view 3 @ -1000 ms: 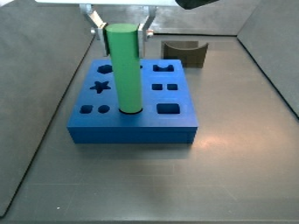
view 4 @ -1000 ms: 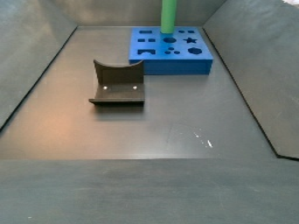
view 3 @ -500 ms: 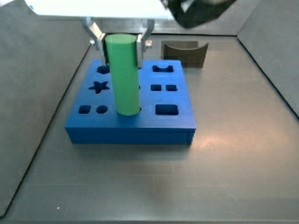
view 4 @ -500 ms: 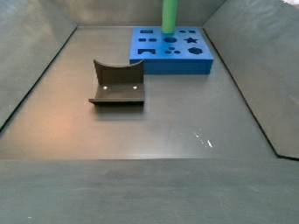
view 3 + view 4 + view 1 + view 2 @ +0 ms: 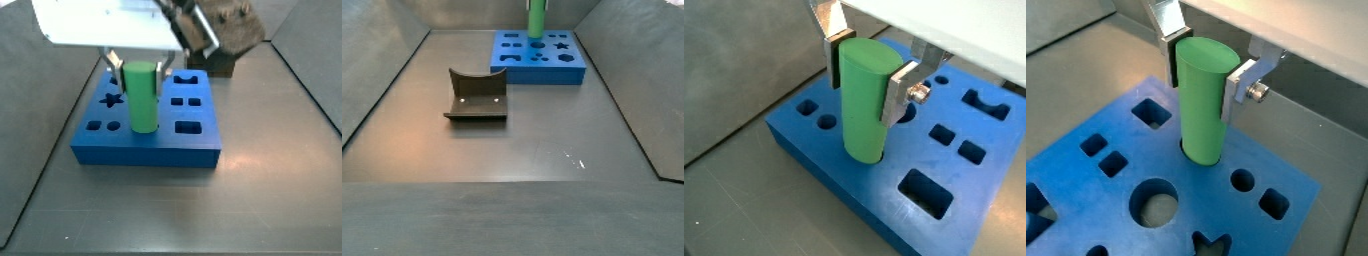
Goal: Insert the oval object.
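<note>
Gripper (image 5: 867, 62) over the blue block (image 5: 938, 215), fingers (image 5: 1243, 80) pinching the oval object's (image 5: 1204, 98) upper end. Peg upright, lower end seated in a block hole. Dark curved block (image 5: 476, 96) well apart on the floor.
</note>
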